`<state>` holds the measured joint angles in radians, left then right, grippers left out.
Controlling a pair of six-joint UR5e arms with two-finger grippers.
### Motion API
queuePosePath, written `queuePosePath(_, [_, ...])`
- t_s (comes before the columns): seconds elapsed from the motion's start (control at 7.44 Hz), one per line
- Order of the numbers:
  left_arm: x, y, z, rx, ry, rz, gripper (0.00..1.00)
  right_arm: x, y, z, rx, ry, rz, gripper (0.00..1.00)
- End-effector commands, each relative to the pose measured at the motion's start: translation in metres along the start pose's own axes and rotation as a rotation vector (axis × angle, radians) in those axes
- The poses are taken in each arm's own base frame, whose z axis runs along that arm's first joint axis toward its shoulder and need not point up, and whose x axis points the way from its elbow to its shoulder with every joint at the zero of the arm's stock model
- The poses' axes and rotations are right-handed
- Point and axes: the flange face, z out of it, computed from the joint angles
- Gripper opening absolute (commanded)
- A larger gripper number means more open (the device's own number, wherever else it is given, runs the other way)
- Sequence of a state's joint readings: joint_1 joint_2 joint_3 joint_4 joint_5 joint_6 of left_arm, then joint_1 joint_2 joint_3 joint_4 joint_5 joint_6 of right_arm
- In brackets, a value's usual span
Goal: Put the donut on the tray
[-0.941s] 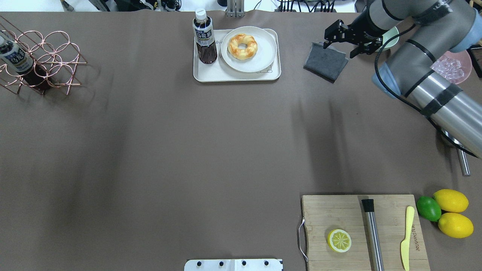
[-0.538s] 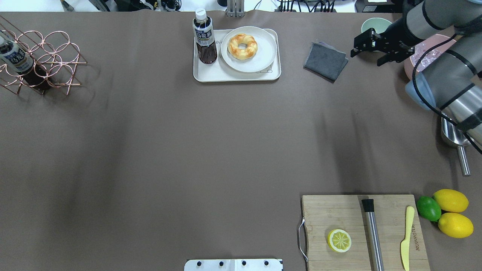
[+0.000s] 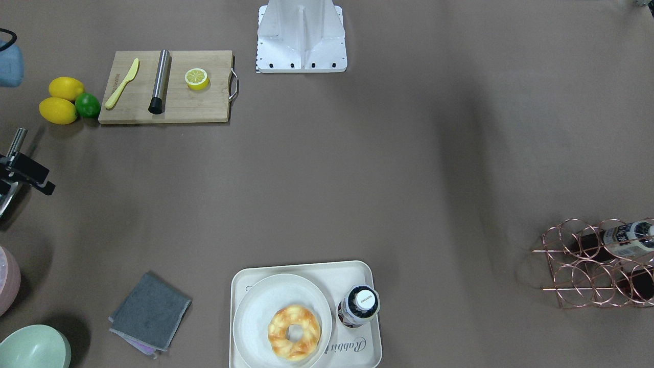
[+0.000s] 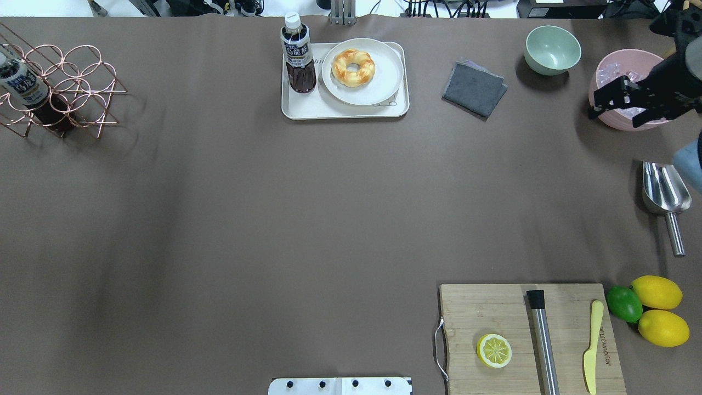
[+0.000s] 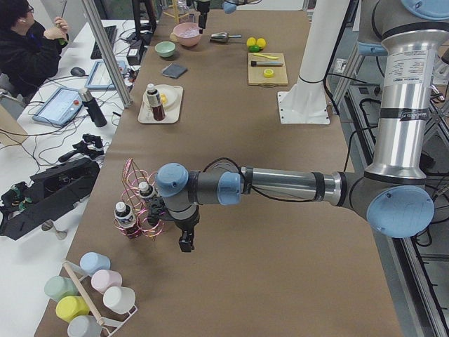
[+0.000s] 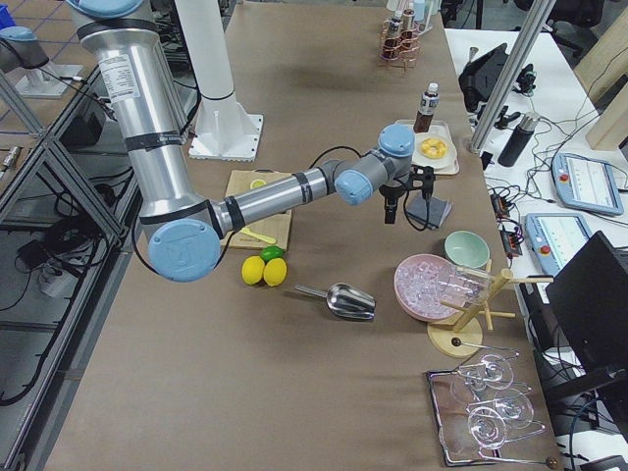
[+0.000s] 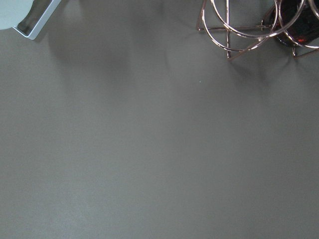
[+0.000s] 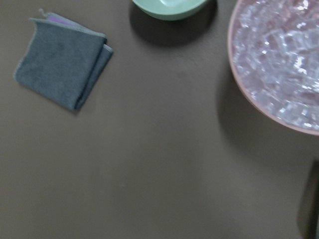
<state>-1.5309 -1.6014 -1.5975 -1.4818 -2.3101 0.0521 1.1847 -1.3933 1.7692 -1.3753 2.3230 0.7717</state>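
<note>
One twisted golden donut tops a round plate on the rimmed tray.

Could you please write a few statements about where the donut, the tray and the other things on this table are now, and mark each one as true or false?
1. The donut lies on a round plate that stands on the tray. True.
2. The bottle stands on the bare table, outside the tray. False: the bottle stands on the tray, beside the plate.
3. The right hand holds the donut. False: it is open and empty, far from the tray, over the edge of the pink bowl.
4. The lemon half lies on the cutting board. True.
5. The grey cloth lies on the tray. False: the grey cloth lies on the table, between the tray and the green bowl.
</note>
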Motion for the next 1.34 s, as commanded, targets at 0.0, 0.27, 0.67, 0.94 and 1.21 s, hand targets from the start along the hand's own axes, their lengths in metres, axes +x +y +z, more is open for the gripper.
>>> queuePosePath(0.0, [-0.002, 0.004, 0.003, -0.005, 0.000, -0.004, 0.98, 0.088, 0.053, -0.036, -0.056, 0.091, -0.059, 1.00])
queuePosePath(0.27, [-0.002, 0.004, 0.003, -0.005, 0.000, -0.004, 0.98, 0.201, 0.064, -0.044, -0.123, 0.159, -0.152, 1.00])
queuePosePath(0.67, [-0.003, 0.004, 0.003, -0.006, 0.000, -0.006, 0.98, 0.250, 0.059, -0.068, -0.201, 0.277, -0.084, 1.00])
queuePosePath(0.94, [0.000, 0.002, 0.000, 0.000, 0.000, 0.000, 0.98, 0.273, 0.063, -0.067, -0.209, 0.274, -0.080, 1.00])
queuePosePath(1.21, [0.002, 0.001, -0.002, 0.004, 0.000, 0.005, 0.98, 0.291, 0.064, -0.062, -0.228, 0.258, -0.084, 1.00])
